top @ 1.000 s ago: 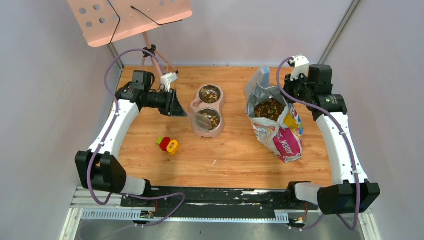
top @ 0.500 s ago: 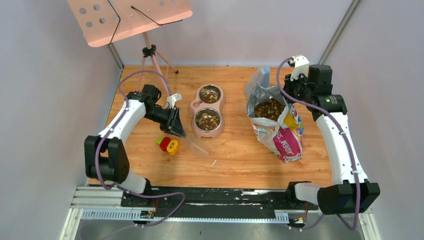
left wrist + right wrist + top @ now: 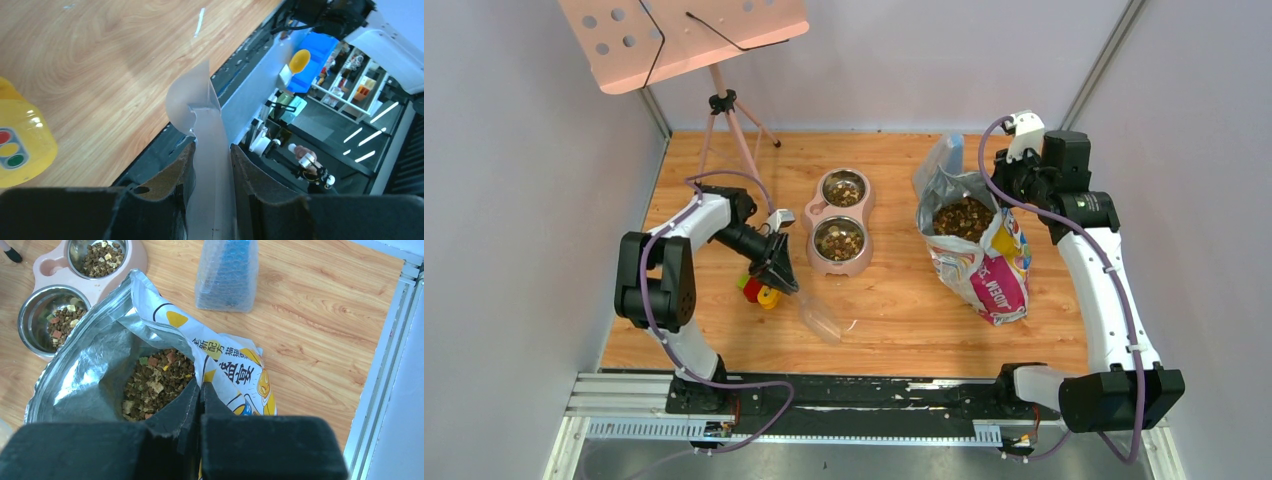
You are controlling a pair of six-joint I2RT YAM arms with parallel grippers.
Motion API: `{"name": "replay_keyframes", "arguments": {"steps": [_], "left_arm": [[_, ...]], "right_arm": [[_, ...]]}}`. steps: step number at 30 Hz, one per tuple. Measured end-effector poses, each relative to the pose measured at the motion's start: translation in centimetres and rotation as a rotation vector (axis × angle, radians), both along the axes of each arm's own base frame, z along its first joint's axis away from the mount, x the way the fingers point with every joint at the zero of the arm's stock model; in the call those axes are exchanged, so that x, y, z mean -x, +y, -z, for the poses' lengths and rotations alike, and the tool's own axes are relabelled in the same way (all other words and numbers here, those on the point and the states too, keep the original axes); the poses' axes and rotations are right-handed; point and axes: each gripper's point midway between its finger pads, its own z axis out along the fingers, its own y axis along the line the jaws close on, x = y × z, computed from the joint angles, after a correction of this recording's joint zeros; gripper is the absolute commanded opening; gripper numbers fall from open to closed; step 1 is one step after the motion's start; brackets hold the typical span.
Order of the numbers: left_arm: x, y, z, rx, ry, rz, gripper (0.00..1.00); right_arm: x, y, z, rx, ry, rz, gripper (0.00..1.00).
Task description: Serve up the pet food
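The pet food (image 3: 962, 217) lies as a loose brown heap inside the open printed bag (image 3: 984, 270), which stands at about 3 o'clock on the wooden table (image 3: 904, 320). More of it fills both steel bowls of the pink double feeder (image 3: 810, 212) near the table's middle. The right end effector (image 3: 1009, 185) is at the bag's 12 o'clock rim. In the right wrist view its fingers (image 3: 192, 395) are pressed together on the bag's folded edge, holding the mouth open, with the kibble just below them. The left end effector (image 3: 782, 275) sits at about 7 o'clock from the feeder, narrowed onto the flat handle of a translucent plastic scoop (image 3: 819, 318). The left wrist view shows the handle pinched between the two dark fingers (image 3: 175, 172), and the scoop's cup points away toward 5 o'clock, near the table's front edge. Whether the cup touches the wood cannot be told. A red-and-yellow toy (image 3: 759, 290) lies just beside that end effector at its 8 o'clock. A bubble-wrapped blue object (image 3: 227, 272) stands at the bag's 12 o'clock, close behind it.
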Motion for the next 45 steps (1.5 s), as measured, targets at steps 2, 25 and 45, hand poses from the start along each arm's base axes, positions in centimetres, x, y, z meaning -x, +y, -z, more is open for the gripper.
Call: {"name": "replay_keyframes", "arguments": {"steps": [2,25,45], "left_arm": [[0.1,0.4,0.9,-0.051,0.019,0.004,0.05],[-2.5,1.6,6.7,-0.276,0.099,-0.059,0.66],[-4.8,2.1,5.8,-0.328,-0.018,-0.081,0.75]], "right_arm": [[0.0,0.0,0.0,0.0,0.0,0.001,0.0],[0.0,-0.1,0.0,0.0,-0.005,0.004,0.0],[0.1,-0.2,-0.1,0.004,-0.009,0.004,0.0]]}}
